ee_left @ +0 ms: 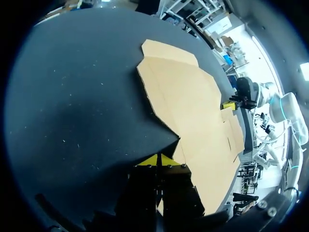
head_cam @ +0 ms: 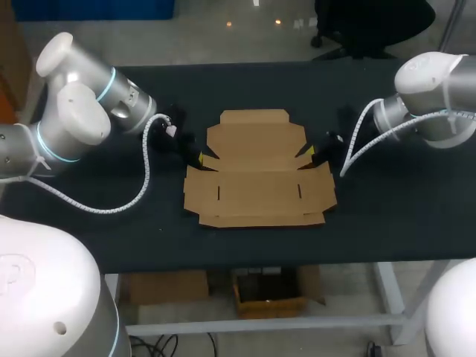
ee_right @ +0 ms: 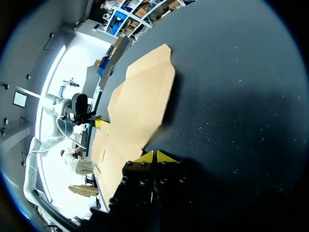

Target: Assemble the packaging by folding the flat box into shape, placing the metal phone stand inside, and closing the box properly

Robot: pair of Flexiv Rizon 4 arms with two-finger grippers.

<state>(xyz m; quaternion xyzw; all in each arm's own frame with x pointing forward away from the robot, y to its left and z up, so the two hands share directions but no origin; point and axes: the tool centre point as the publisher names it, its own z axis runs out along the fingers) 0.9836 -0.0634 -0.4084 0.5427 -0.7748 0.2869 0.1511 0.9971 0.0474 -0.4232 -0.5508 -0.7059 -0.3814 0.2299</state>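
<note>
The left arm [head_cam: 82, 111] enters from the left side, and a white coiled cable [head_cam: 141, 186] is seen looping from it down to the table [head_cam: 387, 223]. The left gripper [head_cam: 196, 158] is held low over the table, just beside the notch in the left edge of the box [head_cam: 256, 171]. In the left wrist view its yellow tips [ee_left: 149, 161] are seen pressed together with nothing between them. The cardboard edge lies just ahead of and beside them. Contact with the cardboard cannot be confirmed.

The box is found lying flat and unfolded in the middle of the table, brown side up. A narrower flap [head_cam: 255, 117] is noted at the far edge. Two short slits [head_cam: 219, 193] are cut in the wider near panel.

The right gripper [head_cam: 308, 152] is placed at the matching notch on the right edge of the box, opposite the left gripper. In the right wrist view its yellow tips [ee_right: 145, 158] are likewise seen closed against each other, gripping nothing. The cardboard is just ahead of them. Contact cannot be confirmed here either. The right arm [head_cam: 431, 89] comes in from the right side.
</note>
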